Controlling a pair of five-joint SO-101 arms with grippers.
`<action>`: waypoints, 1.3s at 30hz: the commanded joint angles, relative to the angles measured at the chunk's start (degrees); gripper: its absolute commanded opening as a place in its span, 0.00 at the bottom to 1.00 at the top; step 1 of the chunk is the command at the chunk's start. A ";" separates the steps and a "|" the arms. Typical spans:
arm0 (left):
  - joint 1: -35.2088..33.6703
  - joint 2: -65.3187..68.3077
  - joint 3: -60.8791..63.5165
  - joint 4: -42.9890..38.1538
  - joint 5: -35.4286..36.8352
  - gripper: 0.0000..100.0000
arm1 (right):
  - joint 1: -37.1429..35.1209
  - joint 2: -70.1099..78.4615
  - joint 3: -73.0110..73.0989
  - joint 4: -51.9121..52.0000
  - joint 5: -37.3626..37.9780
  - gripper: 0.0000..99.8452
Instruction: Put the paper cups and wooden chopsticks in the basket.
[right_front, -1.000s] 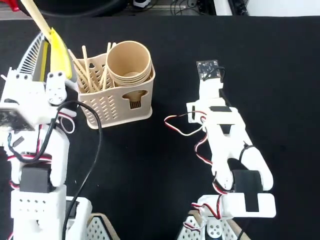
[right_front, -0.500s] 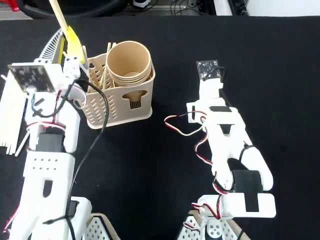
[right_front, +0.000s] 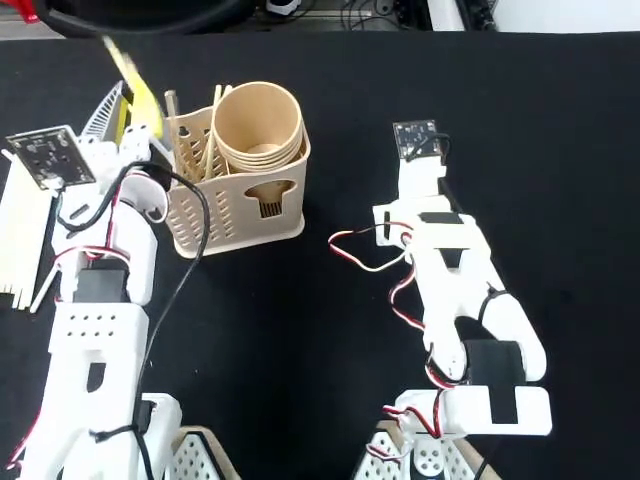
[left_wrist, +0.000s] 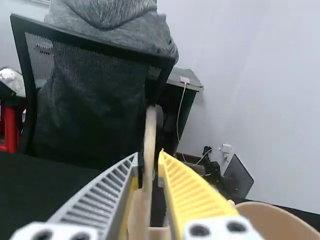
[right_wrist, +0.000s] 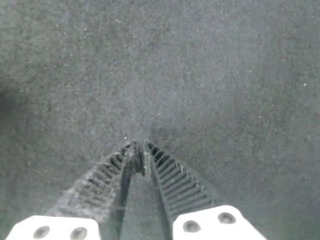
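A beige slotted basket (right_front: 238, 212) stands left of centre on the black table. Stacked paper cups (right_front: 258, 122) sit in its right side, and several wooden chopsticks (right_front: 192, 145) lean in its left side. My left gripper (right_front: 128, 100) is just left of the basket's rim, tilted up, letting go of one wooden chopstick (right_front: 118, 55) that sticks out above it. In the left wrist view the chopstick (left_wrist: 149, 131) is loose between the grey and yellow fingers of the left gripper (left_wrist: 148, 161), with a cup rim (left_wrist: 272, 214) beside it. My right gripper (right_wrist: 136, 149) is shut and empty, pointing down at the cloth.
Pale paper wrappers (right_front: 22, 235) lie at the table's left edge beside the left arm. The right arm (right_front: 450, 270) stretches over the middle right of the table. A mesh office chair (left_wrist: 85, 100) stands beyond the table's far edge.
The left arm has swung its wrist round, carrying the chopstick right, close to the basket's left rim. The right arm has not moved.
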 joint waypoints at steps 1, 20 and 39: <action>-0.40 -0.09 0.13 -0.97 0.53 0.08 | -0.88 -0.22 -3.21 0.18 0.53 0.01; -14.46 -5.71 -25.63 49.49 -0.26 0.15 | -0.79 -0.22 -3.21 0.18 0.53 0.01; -33.63 48.09 -50.86 62.86 -34.64 0.15 | -0.97 -0.22 -3.21 0.26 0.53 0.01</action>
